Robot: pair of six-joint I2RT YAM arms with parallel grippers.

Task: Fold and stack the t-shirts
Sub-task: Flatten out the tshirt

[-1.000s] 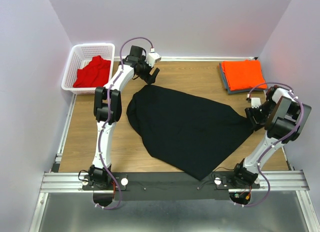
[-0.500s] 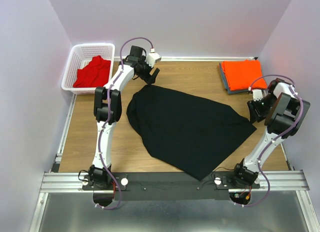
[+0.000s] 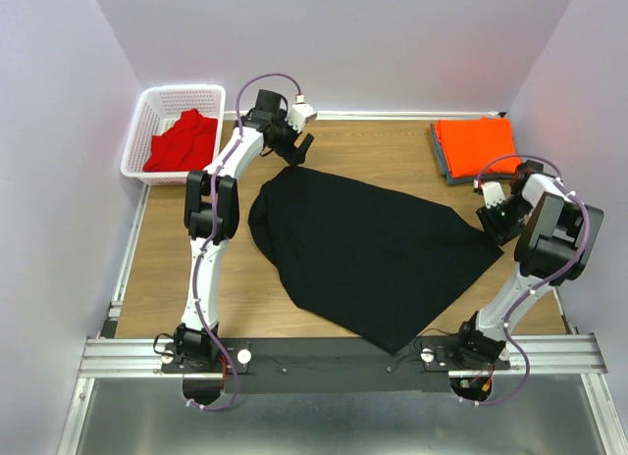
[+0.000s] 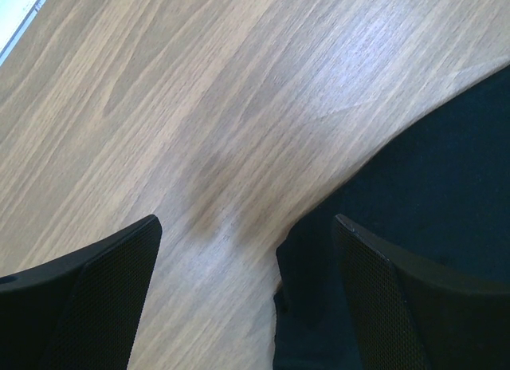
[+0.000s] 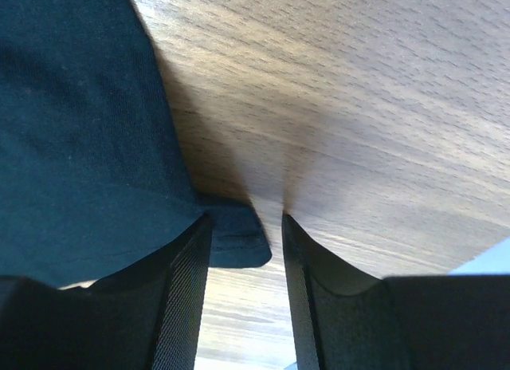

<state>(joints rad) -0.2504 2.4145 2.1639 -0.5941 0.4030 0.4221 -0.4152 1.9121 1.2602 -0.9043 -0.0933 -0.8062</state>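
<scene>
The large black t-shirt [image 3: 368,254] lies spread on the wooden table. My left gripper [image 3: 299,149] hovers at its far left corner. In the left wrist view this gripper [image 4: 247,226] is open wide, and the shirt's edge [image 4: 430,163] lies by the right finger [image 4: 422,306]. My right gripper [image 3: 488,212] is at the shirt's right corner. In the right wrist view it [image 5: 243,218] is open with a narrow gap, and a small corner of the black shirt [image 5: 235,238] lies between the fingers. The orange t-shirt [image 3: 478,146] lies folded at the back right. The red t-shirt [image 3: 182,141] is crumpled in the basket.
A white mesh basket [image 3: 142,122] stands at the back left on the table. A grey pad [image 3: 439,156] lies under the orange shirt. Bare wood [image 3: 383,151] shows behind the black shirt, and more [image 3: 177,269] to its left. Walls close in on three sides.
My right wrist has turned a little at the shirt's right corner. The left arm and the black shirt have not moved.
</scene>
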